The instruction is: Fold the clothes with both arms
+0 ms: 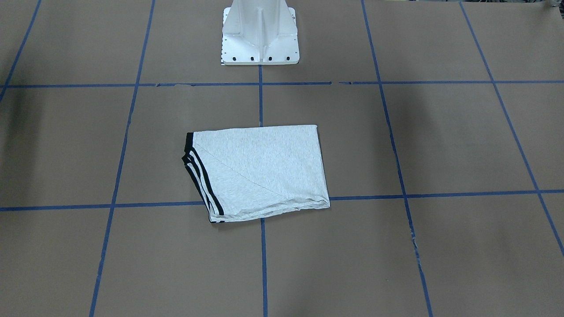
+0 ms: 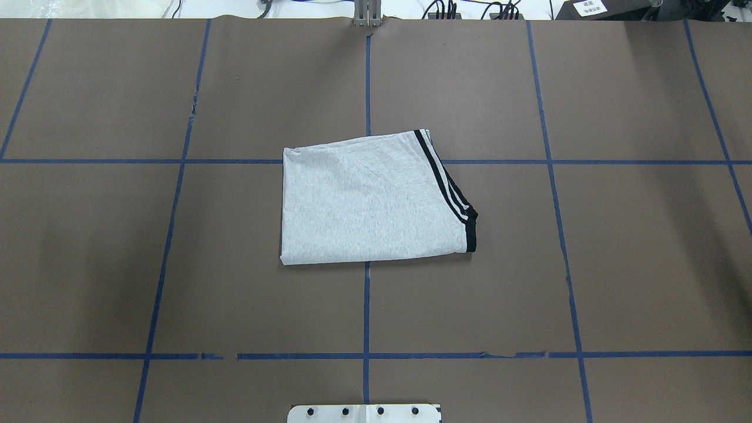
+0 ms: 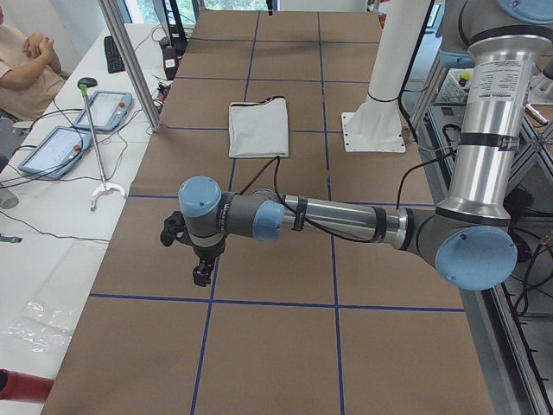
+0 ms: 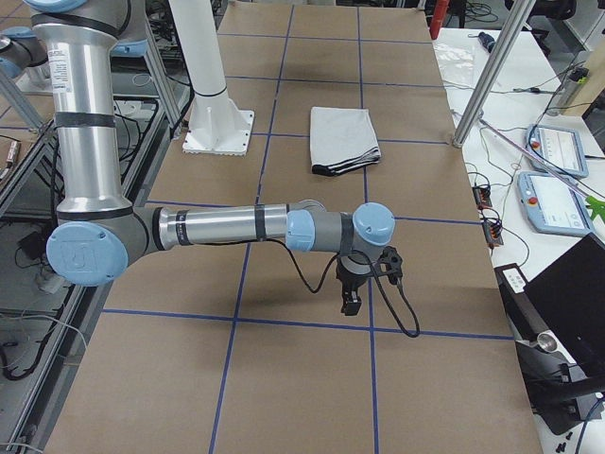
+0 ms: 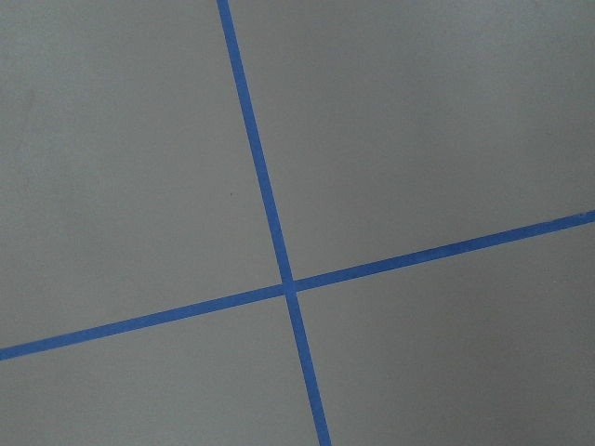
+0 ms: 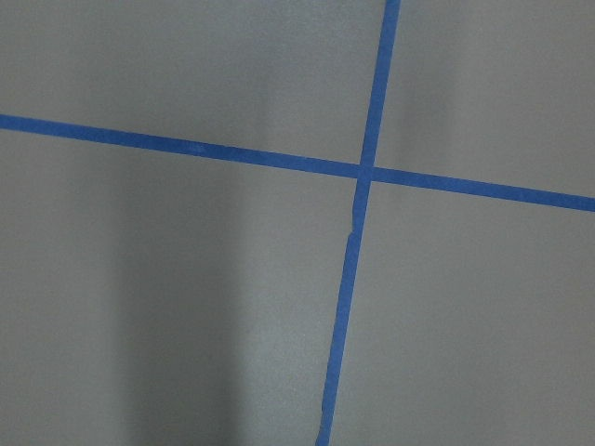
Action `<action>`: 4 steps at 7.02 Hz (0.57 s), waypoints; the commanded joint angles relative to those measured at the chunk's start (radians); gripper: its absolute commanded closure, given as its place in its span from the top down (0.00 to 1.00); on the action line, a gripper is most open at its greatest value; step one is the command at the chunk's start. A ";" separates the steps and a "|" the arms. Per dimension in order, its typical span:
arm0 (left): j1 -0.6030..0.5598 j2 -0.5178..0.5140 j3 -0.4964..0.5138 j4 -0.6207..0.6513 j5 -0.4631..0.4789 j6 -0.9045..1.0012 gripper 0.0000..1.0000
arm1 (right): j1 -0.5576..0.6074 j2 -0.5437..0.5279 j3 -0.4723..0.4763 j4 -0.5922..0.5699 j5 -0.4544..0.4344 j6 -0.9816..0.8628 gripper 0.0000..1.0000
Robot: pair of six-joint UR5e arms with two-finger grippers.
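The light grey T-shirt (image 1: 260, 171) lies folded into a flat rectangle at the table's middle, with black-striped trim along one edge; its print is hidden. It also shows in the overhead view (image 2: 370, 202) and both side views (image 3: 257, 130) (image 4: 344, 139). The left gripper (image 3: 200, 275) shows only in the exterior left view, hanging above bare table far from the shirt; I cannot tell whether it is open or shut. The right gripper (image 4: 351, 305) shows in the exterior right view and at the top edge of the exterior left view, likewise far from the shirt; I cannot tell its state. Both wrist views show only brown table and blue tape.
The white pedestal base (image 1: 260, 35) stands behind the shirt at the robot's side (image 2: 364, 413). Blue tape lines (image 2: 366, 88) grid the brown table. A side bench holds teach pendants (image 3: 104, 108) (image 4: 558, 151), and a seated person (image 3: 22, 69) is beside it.
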 commanded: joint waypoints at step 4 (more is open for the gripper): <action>0.000 0.002 0.003 0.000 -0.002 0.000 1.00 | 0.001 -0.002 0.013 0.002 0.004 0.001 1.00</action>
